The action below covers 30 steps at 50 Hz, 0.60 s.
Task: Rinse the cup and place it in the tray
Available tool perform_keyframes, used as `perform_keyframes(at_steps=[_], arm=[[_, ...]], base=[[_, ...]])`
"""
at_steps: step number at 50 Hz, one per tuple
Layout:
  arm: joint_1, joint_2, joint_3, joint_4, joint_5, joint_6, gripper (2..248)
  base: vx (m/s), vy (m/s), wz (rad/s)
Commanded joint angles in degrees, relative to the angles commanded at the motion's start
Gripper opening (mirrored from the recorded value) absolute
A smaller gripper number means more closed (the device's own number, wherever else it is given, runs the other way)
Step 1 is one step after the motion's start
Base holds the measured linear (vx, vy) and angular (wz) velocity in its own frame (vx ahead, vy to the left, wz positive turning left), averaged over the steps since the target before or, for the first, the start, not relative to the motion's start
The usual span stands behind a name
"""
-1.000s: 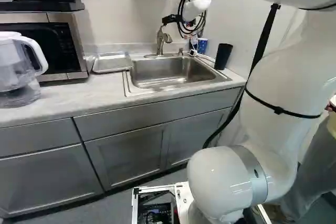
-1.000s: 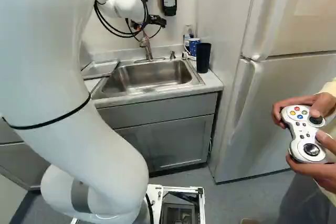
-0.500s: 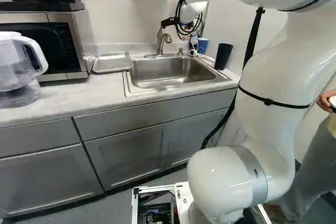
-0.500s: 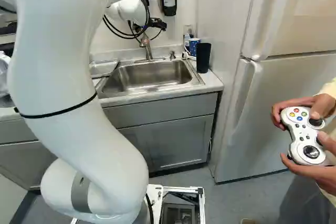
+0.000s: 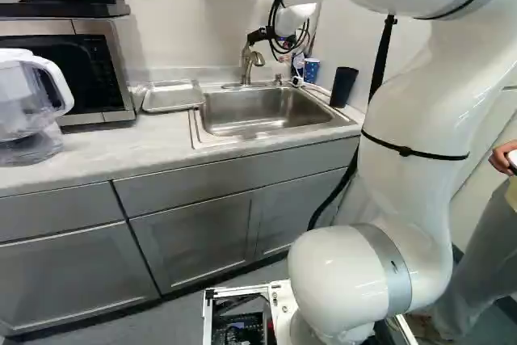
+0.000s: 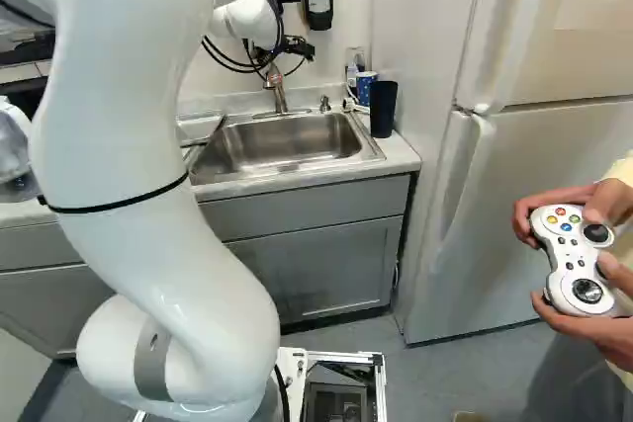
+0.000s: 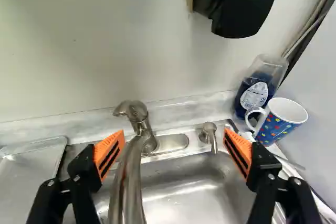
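Left base view: metal tray (image 5: 172, 98) lay flat on the worktop (image 5: 137, 143), just beside the sink (image 5: 258, 115). Faucet (image 5: 247, 62) rose behind the basin. Dark tumbler (image 5: 342, 86) stood upright near the sink's rear corner, dotted blue mug (image 5: 311, 70) behind it. Couldn't tell which of these two was the task's cup; both were outside the tray. Microwave (image 5: 97, 70) and clear pitcher (image 5: 24, 111) at the left. Arm (image 5: 420, 151) rose at the right and reached forward to the faucet area.

Right base view: gripper (image 6: 297, 47) was up at the back of the sink, close to the faucet. Tumbler stood in front of the mug, near the fridge (image 6: 534, 205). Arm partly covered the tray.

Wrist view: gripper (image 7: 174, 153) spread wide, orange pads (image 7: 109, 153) well apart. Faucet showed between the fingers, nearer one of them; contact unclear. Soap pump (image 7: 208, 132) near the other finger. Mug sat beyond that finger, handle toward the sink, by a bottle (image 7: 257, 90) of blue liquid. Black dispenser (image 7: 244, 11) on the wall ahead.
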Motion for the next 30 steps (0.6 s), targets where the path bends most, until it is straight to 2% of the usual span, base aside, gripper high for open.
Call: perform_keyframes(at_steps=[30], arm=[[-0.1,-4.2,-4.8,0.0,0.0,0.0,247]], base=[[0.000,0.000,0.000]])
